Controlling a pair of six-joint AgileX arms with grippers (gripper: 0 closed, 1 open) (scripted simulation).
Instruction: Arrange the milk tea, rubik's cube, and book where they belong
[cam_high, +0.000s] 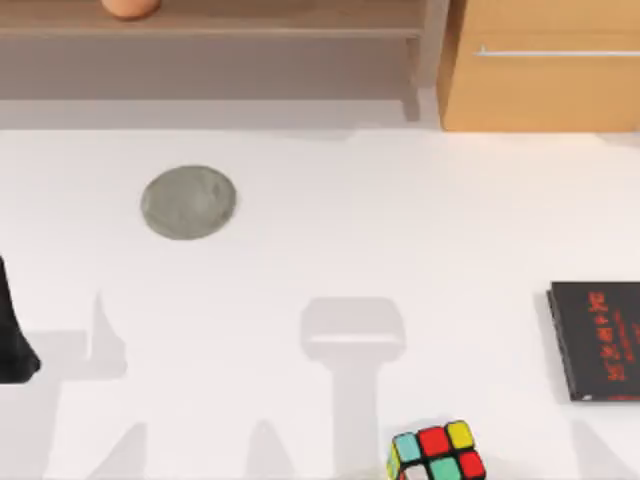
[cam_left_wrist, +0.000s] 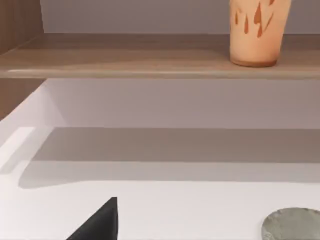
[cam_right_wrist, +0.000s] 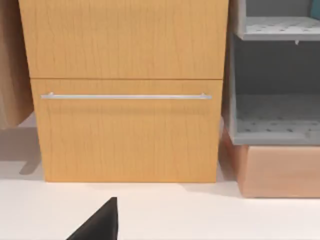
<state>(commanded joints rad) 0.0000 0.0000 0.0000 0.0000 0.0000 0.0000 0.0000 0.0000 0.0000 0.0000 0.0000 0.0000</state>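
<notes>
Well apart: shelved milk tea; left tool

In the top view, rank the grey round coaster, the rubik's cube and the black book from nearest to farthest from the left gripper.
Measured from the left gripper at the table's left edge:
1. Grey round coaster, left half of the table, toward the shelf.
2. Rubik's cube, near edge, right of centre.
3. Black book, far right edge.

Table centre: bare white table lies open between all objects.
Left: grey disc lies flat.
Right edge: black book lies flat.
Near edge: rubik's cube.
Back: shelf carrying milk tea; drawer cabinet closes the right.
</notes>
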